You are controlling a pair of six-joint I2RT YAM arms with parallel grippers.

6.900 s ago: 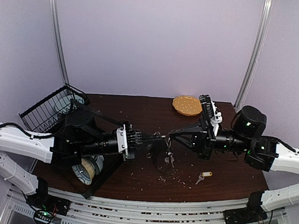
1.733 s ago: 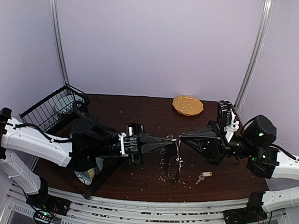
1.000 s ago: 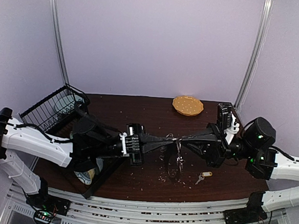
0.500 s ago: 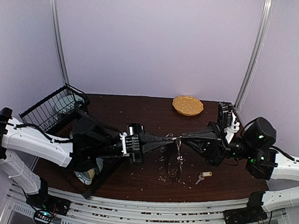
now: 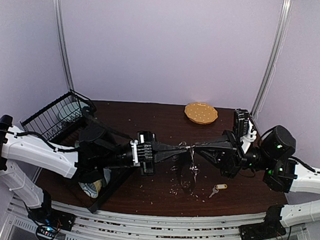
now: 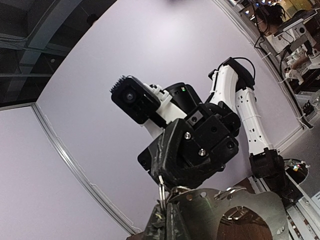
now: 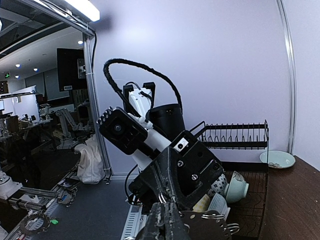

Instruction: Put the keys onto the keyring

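- The keyring (image 5: 191, 165) is a flat, pale silver loop held up off the table (image 5: 149, 119). It hangs stiff and broad from the spot where the closed tips of the left gripper (image 5: 185, 150) and the right gripper (image 5: 195, 149) meet. Whether its lower end touches the table cannot be told.
- Seen from the left wrist, the keyring is a broad grey-silver band with small wire rings at its edge.
- 1 key (image 5: 216, 189), tiny and silver with a yellow tag, lies flat on the table, right of the hanging loop and apart from it.
- The 2nd key is too small to pick out.
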